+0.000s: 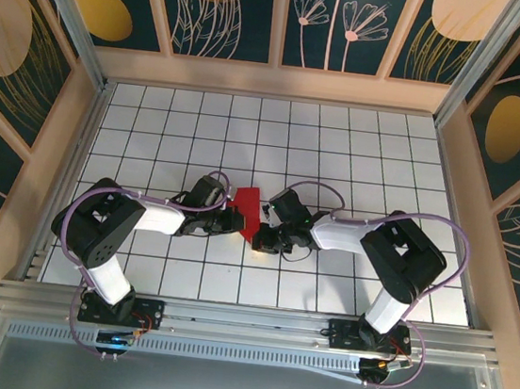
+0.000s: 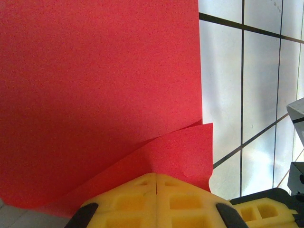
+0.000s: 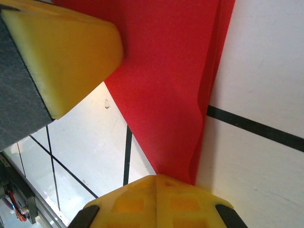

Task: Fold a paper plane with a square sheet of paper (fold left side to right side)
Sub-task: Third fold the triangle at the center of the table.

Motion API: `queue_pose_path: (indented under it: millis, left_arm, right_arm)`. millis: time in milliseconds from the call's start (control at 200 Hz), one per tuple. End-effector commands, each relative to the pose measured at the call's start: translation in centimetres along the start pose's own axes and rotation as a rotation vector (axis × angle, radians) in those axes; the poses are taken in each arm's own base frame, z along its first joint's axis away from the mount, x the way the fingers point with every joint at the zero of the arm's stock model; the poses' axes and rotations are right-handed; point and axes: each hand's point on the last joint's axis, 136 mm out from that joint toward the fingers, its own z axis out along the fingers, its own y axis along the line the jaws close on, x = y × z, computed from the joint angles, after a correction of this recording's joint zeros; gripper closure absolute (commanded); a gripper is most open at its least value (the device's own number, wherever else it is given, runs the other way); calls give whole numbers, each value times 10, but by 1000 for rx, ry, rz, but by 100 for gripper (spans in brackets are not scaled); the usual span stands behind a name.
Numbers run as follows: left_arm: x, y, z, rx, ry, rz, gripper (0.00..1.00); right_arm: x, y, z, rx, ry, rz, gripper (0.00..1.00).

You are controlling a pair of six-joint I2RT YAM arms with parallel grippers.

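The paper [image 1: 248, 210] lies in the middle of the counter [image 1: 342, 148], a narrow creased red shape between the arms. Left pincer [image 2: 156, 176] and right pincer [image 3: 156, 178] are both clenched, tips at the paper's edge. Whether they pinch or only press, I cannot tell. To fold well, match edge to edge first, then press the crease along its whole length. Both wrist views cut the paper off, so its layers are hard to count.

Quick count: one red sheet of paper [image 1: 248, 210], one gridded table [image 1: 342, 148], and two grippers, the left gripper [image 2: 156, 190] and the right gripper [image 3: 156, 187].
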Motion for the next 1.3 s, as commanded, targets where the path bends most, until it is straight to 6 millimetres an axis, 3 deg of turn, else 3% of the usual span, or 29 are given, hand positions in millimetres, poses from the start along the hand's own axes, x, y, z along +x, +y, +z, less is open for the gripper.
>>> queue_pose_path:
  millis: [0, 355, 480, 586, 711, 816, 1016, 1296]
  left_arm:
    - [25, 51, 8, -177, 58, -32, 100]
    - [23, 50, 8, -178, 50, -35, 100]
    - [22, 48, 7, -173, 48, -33, 100]
    - [21, 46, 7, -168, 46, -31, 100]
    - [20, 45, 7, -169, 45, -29, 100]
    - [20, 45, 7, -168, 45, -31, 100]
    - [19, 44, 6, -164, 42, -29, 100]
    - [18, 42, 6, -157, 39, -28, 100]
  right_arm:
    - [12, -21, 4, 59, 38, 54, 100]
    - [38, -29, -14, 100, 96, 59, 100]
    - [27, -14, -31, 81, 49, 14, 100]
    - [7, 9, -43, 33, -20, -26, 100]
    - [-11, 34, -42, -46, -66, -54, 100]
    - [-20, 41, -31, -66, -81, -50, 100]
    - [-23, 20, -7, -4, -69, 20, 100]
    - [-12, -5, 2, 70, -40, 77, 100]
